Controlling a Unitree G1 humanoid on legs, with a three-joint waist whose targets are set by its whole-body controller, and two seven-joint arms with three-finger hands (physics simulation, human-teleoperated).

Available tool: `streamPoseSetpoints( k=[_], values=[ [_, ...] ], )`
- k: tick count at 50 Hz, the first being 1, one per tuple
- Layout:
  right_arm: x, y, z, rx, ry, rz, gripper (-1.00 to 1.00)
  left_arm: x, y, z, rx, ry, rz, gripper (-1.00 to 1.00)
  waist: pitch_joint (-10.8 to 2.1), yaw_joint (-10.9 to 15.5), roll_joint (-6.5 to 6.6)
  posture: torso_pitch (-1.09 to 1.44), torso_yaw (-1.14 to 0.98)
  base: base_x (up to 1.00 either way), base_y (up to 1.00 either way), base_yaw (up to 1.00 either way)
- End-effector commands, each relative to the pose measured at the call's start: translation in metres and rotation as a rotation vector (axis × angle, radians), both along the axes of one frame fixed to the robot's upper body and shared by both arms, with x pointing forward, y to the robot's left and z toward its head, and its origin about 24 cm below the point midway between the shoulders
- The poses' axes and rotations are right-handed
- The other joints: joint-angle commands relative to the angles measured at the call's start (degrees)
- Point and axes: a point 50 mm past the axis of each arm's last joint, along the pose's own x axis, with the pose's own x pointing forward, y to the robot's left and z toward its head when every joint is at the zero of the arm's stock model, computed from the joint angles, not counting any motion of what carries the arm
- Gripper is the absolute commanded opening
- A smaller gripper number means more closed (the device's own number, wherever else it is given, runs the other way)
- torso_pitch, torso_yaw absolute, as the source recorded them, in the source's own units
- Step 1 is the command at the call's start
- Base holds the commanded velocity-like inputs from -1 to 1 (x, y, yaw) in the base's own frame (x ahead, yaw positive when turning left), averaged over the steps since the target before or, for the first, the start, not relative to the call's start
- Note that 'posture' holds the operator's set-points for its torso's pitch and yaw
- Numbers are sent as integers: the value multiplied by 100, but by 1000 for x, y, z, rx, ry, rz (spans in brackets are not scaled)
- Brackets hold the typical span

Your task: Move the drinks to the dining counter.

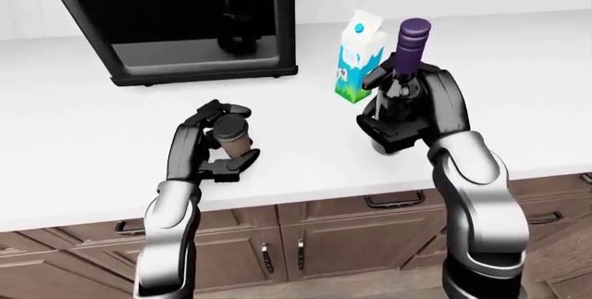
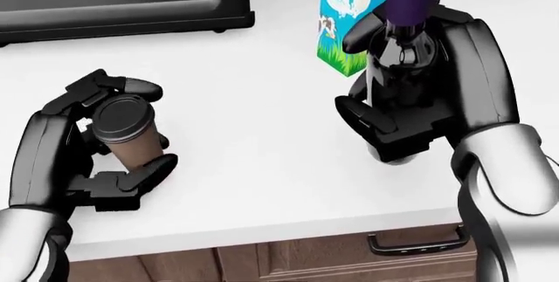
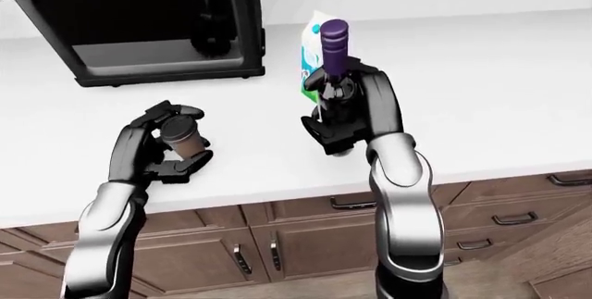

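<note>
1. White worktop (image 1: 83, 146) carried all the drinks; none had reached the dining counter, which did not show in any view, so by this evidence the task stood at its grasping stage.
2. Left hand (image 2: 65, 154) was wrapped about the paper coffee cup (image 2: 131, 134), which stood upright near the worktop's lower edge in the head view. Its fingers (image 2: 122, 89) curled round the far side of the cup and its thumb pressed the brown wall from below: a closed grasp, though whether the cup had left the surface could not be told.
3. Right hand (image 2: 419, 85) gripped the dark bottle (image 1: 407, 70) with the purple cap. Its fingers (image 2: 375, 121) were closed round the body, and the base appeared at or just above the worktop.
4. Milk carton (image 1: 356, 59) stood untouched just beside the bottle, on its left in the eye views. A later trip would probably be needed for it, since both hands were occupied.
5. Black appliance (image 1: 175, 21) sat toward the top left, apart from the drinks.
6. Carton artwork showed a blue sky, green grass and a small cow; blue lettering on its upper panel was too blurred to read. No label or writing was legible on the cup or bottle.
</note>
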Motion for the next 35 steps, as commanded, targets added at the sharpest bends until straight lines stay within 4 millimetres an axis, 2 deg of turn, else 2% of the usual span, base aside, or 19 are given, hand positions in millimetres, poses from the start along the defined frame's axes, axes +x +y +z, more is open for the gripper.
streamPoseSetpoints(
  k=[1,4,20,30,35],
  values=[
    [-8,1,26,-6,-158,4,-100,-1,-1,16,11,-59,-11,-47,-151,-2,-12,0,0,0,0,0],
    [-6,1,26,-9,-154,8,-100,-2,-2,23,12,-71,-13,-56,-143,-5,-16,0,0,0,0,0],
    [-7,1,22,-18,-143,2,-100,-13,-3,59,12,-135,-26,-68,-109,-5,-29,0,0,0,0,0],
    [-9,0,19,-15,-142,-1,-100,-22,-6,73,25,-149,-47,-74,-96,-7,-28,0,0,0,0,0],
    [-8,1,18,-21,-138,-4,-100,-33,-11,80,-47,-96,-95,-79,-88,-12,-26,0,0,0,0,0]
  ],
)
